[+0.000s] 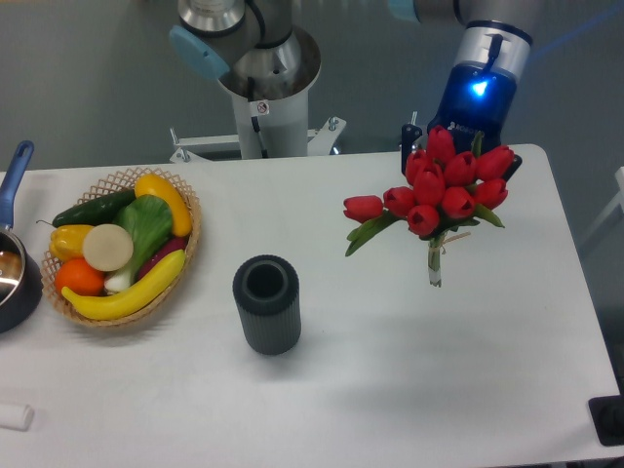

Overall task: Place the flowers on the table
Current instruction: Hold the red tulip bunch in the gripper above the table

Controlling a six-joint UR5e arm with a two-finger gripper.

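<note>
Flowers (441, 190), a bunch of red tulips with green leaves, hang over the right rear part of the white surface (409, 370), blooms up and toward me, tied stems pointing down with their tips well above the tabletop. One bloom sticks out to the left of the bunch on its own. Pincer (458, 146) sits right behind the blooms under the blue-lit wrist, mostly hidden by them, so its jaw state cannot be told from here. Dark ribbed cylindrical vase (266, 303) stands upright near the middle of the surface, well left of the flowers, opening up. Wicker basket (185, 255) at the left holds a banana, cucumber, yellow pepper, orange, a pale round item and some greens. Dark pot (15, 278) with a blue handle is at the far left edge, partly cut off. Small white object (14, 416) lies at the front left corner. Robot base (261, 88) stands behind the surface.
</note>
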